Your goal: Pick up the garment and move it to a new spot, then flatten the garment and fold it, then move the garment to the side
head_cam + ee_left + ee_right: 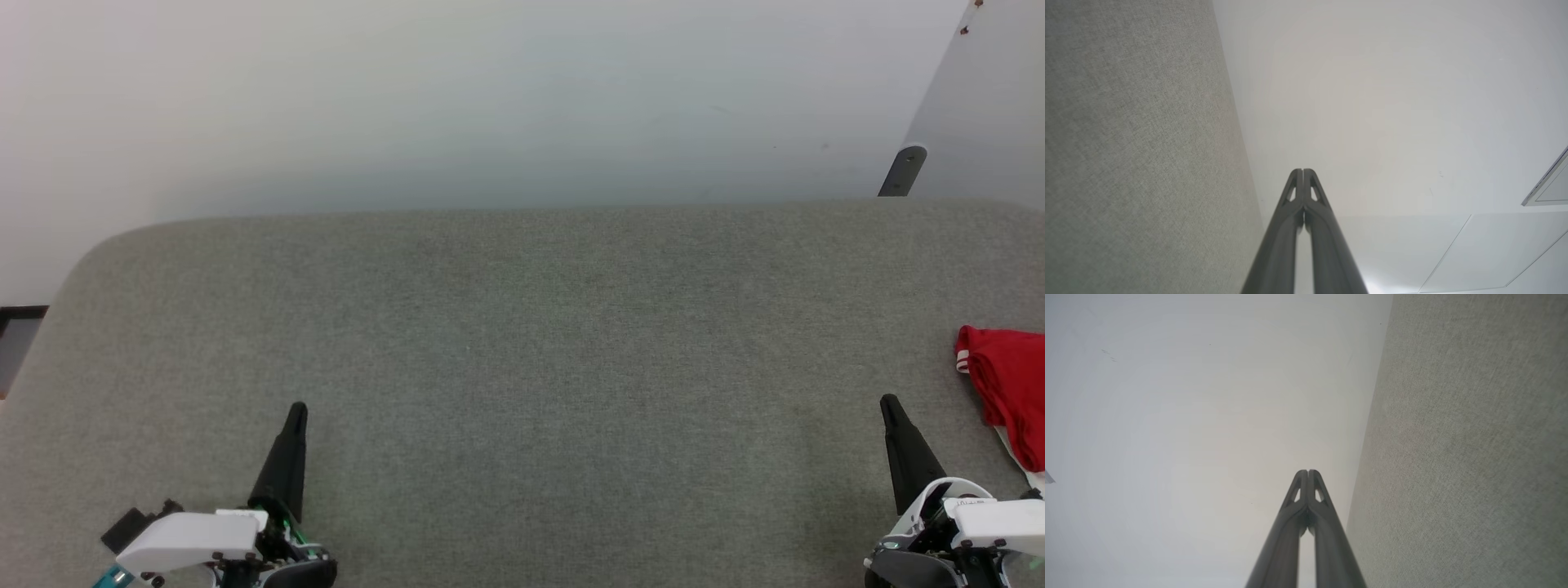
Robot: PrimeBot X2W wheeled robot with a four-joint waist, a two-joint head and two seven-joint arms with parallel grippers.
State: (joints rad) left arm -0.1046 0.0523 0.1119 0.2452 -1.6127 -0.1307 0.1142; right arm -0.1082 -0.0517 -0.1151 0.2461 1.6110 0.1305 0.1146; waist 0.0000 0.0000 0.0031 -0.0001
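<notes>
- A broad grey fabric surface (522, 367) with a rounded far-left corner was seen spread across the head view, and both grippers were held above its near part.
- Beyond its far edge a plain pale background (490, 98) was seen. At the upper right, a short dark post (902, 170) was set against the lower edge of a slanted pale panel (980, 106).
- The garment (1011, 392) was found at the far right of the fabric surface, cut off by the edge of the head view. It lay near the right gripper (888, 402), on that gripper's right, and was not touched by it.
- The garment was seen as a bunched red heap, with red-and-white striped trim at its left end and a strip of white cloth along its lower side.
- The left gripper (297, 410) was held at the lower left, well apart from the garment. In the left wrist view its dark fingers (1284, 237) were pressed together at the tips, and nothing was gripped between them.
- The right gripper's fingers (1331, 539) were likewise seen closed tip to tip in the right wrist view, with nothing held.
- In each wrist view the grey fabric was seen running along one side of the closed fingers, with the pale background on the other.
</notes>
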